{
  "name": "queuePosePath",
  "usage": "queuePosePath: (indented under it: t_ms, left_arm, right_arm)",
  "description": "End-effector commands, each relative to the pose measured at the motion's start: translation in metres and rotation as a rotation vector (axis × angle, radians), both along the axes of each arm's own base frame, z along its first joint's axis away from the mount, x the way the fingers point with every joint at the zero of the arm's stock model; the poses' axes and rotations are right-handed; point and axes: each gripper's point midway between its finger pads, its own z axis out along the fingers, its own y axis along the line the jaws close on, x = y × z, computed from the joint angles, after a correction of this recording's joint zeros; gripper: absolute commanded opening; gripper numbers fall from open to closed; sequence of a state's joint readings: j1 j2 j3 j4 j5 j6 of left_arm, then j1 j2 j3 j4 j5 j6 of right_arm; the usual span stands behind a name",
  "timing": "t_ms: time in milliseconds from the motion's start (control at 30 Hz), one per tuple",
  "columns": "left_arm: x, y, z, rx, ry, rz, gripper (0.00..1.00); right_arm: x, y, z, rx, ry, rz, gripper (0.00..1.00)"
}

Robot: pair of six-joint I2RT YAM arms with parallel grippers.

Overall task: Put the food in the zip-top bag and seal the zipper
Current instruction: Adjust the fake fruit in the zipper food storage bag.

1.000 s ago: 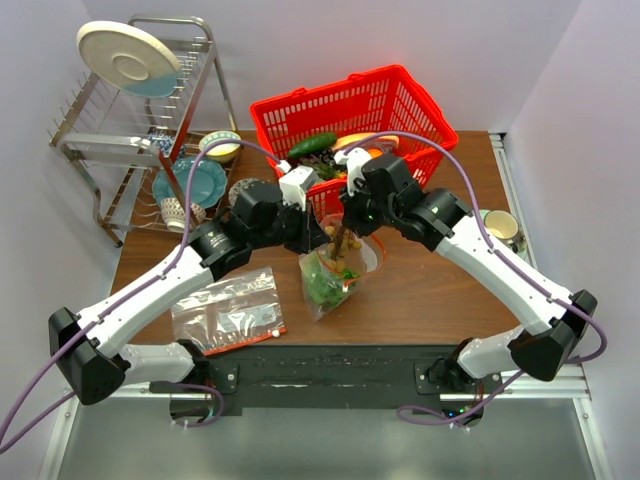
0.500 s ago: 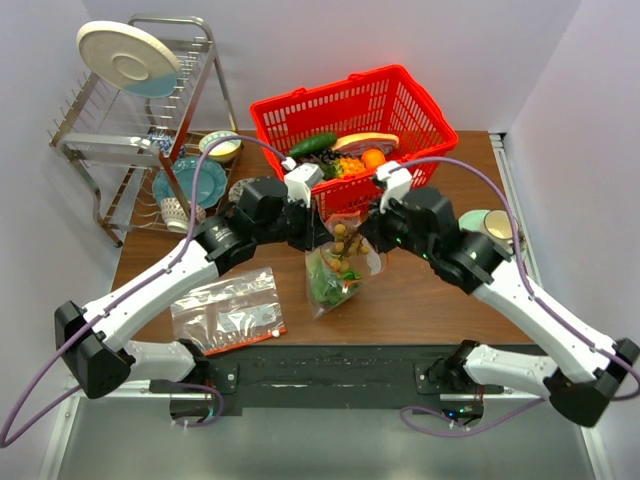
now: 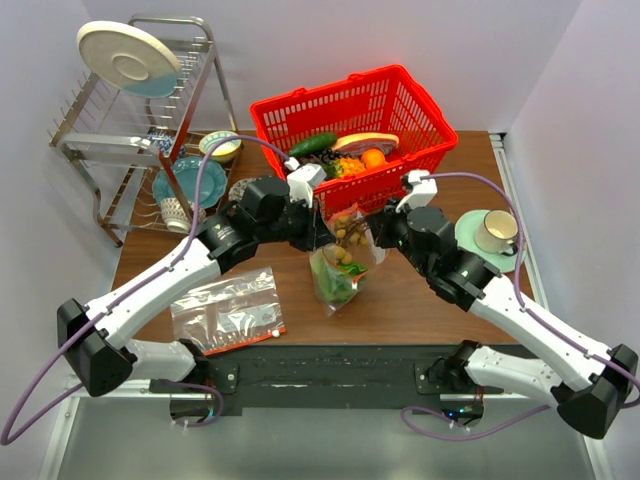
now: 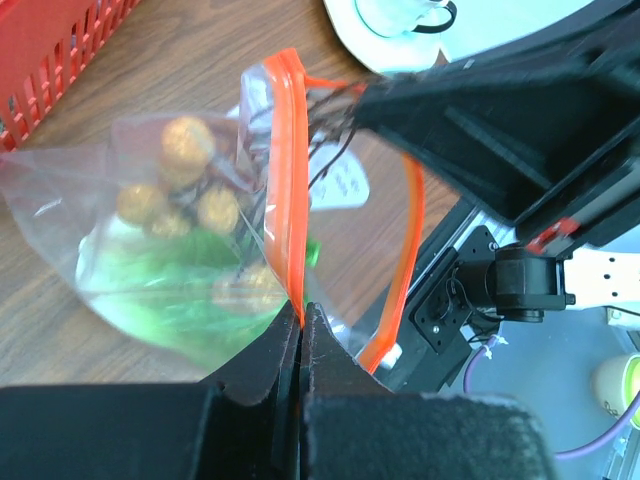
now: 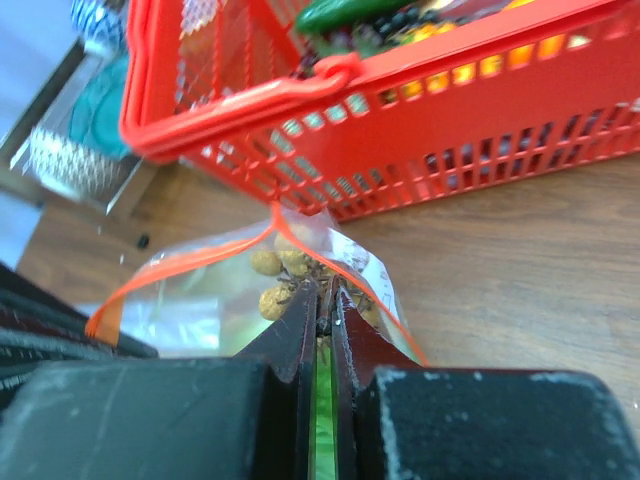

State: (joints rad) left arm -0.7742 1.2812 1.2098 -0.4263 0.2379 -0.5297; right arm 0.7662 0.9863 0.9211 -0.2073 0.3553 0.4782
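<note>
Just in front of the red basket [image 3: 425, 115] I hold the zip-top bag [image 3: 335, 272] by its zipper [image 4: 285, 180], left gripper [image 4: 300, 315] clamped tight there and right gripper [image 5: 325, 292] holding the twiggy stems at the bag's mouth (brown nuts [image 4: 187, 140] and cabbage [image 4: 170, 290] already inside).

Quick tally, folks: zip-top bag [image 3: 338, 278] [image 3: 228, 312] x2, red basket [image 3: 352, 108] x1, dish rack [image 3: 112, 142] x1, cucumber [image 3: 313, 144] x1, orange [image 3: 374, 157] x1, mug [image 3: 494, 230] x1, saucer [image 3: 468, 236] x1, pincer [image 4: 302, 318] [image 5: 325, 298] x2.
</note>
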Motion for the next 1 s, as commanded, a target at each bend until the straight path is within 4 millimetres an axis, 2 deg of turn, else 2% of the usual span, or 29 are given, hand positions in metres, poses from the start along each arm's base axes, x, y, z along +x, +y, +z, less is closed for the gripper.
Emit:
queuePosePath:
  t_ms: [0, 367, 433, 467, 500, 533, 567, 600, 667, 700, 800, 967]
  left_arm:
    - [0.001, -0.011, 0.020, -0.063, -0.042, -0.042, 0.00]
    - [0.003, -0.012, 0.028, -0.078, -0.059, -0.040, 0.00]
    - [0.003, -0.014, 0.032, -0.098, -0.058, -0.041, 0.00]
    - [0.004, -0.016, 0.035, -0.115, -0.065, -0.044, 0.00]
    - [0.003, -0.018, 0.034, -0.123, -0.057, -0.051, 0.00]
    - [0.004, -0.019, 0.035, -0.127, -0.056, -0.051, 0.00]
    - [0.003, -0.021, 0.034, -0.130, -0.054, -0.054, 0.00]
    - [0.004, -0.021, 0.032, -0.127, -0.047, -0.051, 0.00]
    - [0.004, -0.021, 0.033, -0.130, -0.043, -0.053, 0.00]
    - [0.004, -0.021, 0.034, -0.129, -0.046, -0.049, 0.00]
    - [0.006, -0.020, 0.038, -0.128, -0.052, -0.038, 0.00]
    - [0.006, -0.024, 0.037, -0.133, -0.045, -0.056, 0.00]
  right_arm:
    - [0.013, -0.023, 0.047, 0.133, -0.103, -0.174, 0.00]
    - [0.014, -0.022, 0.030, 0.189, -0.054, -0.217, 0.00]
    - [0.013, -0.013, 0.009, 0.219, -0.014, -0.192, 0.00]
    - [0.014, -0.006, 0.011, 0.285, -0.025, -0.180, 0.00]
    - [0.010, 0.004, -0.013, 0.283, 0.004, -0.123, 0.00]
    - [0.009, 0.011, -0.018, 0.312, 0.003, -0.096, 0.00]
    - [0.009, 0.017, -0.013, 0.375, -0.020, -0.074, 0.00]
    - [0.005, 0.023, -0.030, 0.370, 0.004, -0.037, 0.00]
    - [0.003, 0.028, -0.032, 0.390, -0.013, -0.014, 0.00]
    - [0.001, 0.027, -0.042, 0.377, -0.006, -0.012, 0.00]
    - [-0.001, 0.029, -0.050, 0.350, -0.025, 0.009, 0.00]
    - [-0.007, 0.055, -0.064, 0.288, -0.001, 0.112, 0.00]
